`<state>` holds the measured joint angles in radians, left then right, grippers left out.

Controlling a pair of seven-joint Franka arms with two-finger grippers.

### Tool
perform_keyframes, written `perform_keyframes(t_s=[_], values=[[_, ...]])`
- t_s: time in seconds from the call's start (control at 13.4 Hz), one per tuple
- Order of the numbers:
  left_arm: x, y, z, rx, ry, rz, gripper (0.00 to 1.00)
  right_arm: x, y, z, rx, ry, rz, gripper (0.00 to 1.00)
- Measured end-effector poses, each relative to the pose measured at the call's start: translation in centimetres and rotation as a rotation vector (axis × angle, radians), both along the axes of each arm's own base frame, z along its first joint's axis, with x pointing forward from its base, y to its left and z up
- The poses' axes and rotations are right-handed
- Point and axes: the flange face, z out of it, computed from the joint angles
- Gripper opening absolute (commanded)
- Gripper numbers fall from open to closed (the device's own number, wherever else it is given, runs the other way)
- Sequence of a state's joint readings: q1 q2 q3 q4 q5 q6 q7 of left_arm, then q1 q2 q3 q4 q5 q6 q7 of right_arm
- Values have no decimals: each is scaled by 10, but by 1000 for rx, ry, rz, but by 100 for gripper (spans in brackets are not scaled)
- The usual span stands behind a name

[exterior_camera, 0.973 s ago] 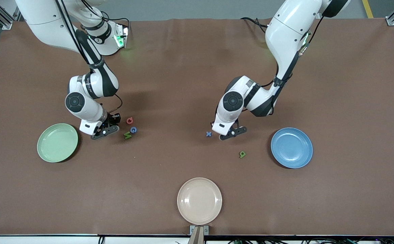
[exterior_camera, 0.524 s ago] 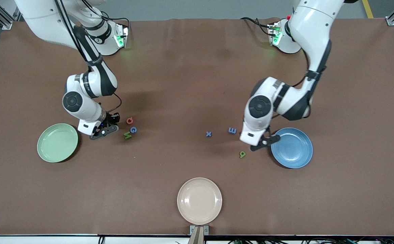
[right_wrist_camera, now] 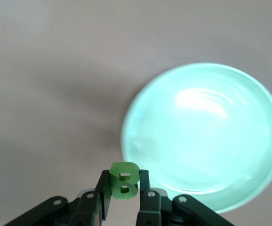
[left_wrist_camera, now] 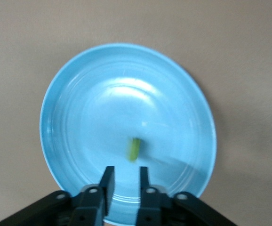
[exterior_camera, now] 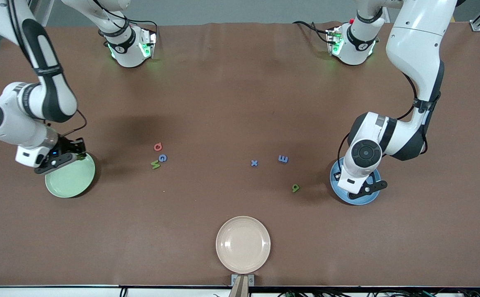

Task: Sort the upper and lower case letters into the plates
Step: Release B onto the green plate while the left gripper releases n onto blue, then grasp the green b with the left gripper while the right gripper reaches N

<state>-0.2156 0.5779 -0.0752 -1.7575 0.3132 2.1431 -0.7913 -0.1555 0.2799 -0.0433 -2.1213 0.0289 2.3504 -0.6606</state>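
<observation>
1. The right end effector (right_wrist_camera: 122, 193), clamped on a green B (right_wrist_camera: 124, 180), hangs over the green plate (exterior_camera: 67, 181) at its rim.
2. The left end effector (left_wrist_camera: 124, 181), fingers slightly apart and empty, hangs over the blue plate (exterior_camera: 359, 200); a blurred green letter (left_wrist_camera: 134, 149) shows just below it against the plate.
3. Six letters lie on open counter (exterior_camera: 223, 103) between the plates, well apart from both: red (exterior_camera: 157, 146), G (exterior_camera: 162, 157), M (exterior_camera: 155, 164), x (exterior_camera: 254, 163), E (exterior_camera: 282, 159), green one (exterior_camera: 295, 188).
4. Half a second ago the left end effector was at the blue rim and the right one beside the cluster; both have moved outward.
</observation>
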Motion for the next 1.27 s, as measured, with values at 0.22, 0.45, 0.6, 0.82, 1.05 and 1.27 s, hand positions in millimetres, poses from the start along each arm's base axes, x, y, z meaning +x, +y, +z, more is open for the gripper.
perform_keyframes(t_s=[0.22, 0.45, 0.6, 0.82, 1.05, 1.27], values=[[-6, -9, 2, 12, 25, 19, 100, 15, -29, -29, 1, 22, -29, 16], [-2, -48, 27, -44, -42, 141, 100, 16, -47, -62, 4, 47, -56, 23], [5, -79, 37, -69, -94, 231, 100, 14, -55, -73, 4, 52, -70, 65], [17, -124, 10, -104, -144, 338, 99, 20, -58, -68, 1, 36, -73, 88], [22, -143, -29, -148, -181, 408, 89, 31, -55, -55, 4, 33, -90, 87], [21, -154, -48, -181, -207, 446, 85, 38, -25, -39, 8, 106, -258, 90]])
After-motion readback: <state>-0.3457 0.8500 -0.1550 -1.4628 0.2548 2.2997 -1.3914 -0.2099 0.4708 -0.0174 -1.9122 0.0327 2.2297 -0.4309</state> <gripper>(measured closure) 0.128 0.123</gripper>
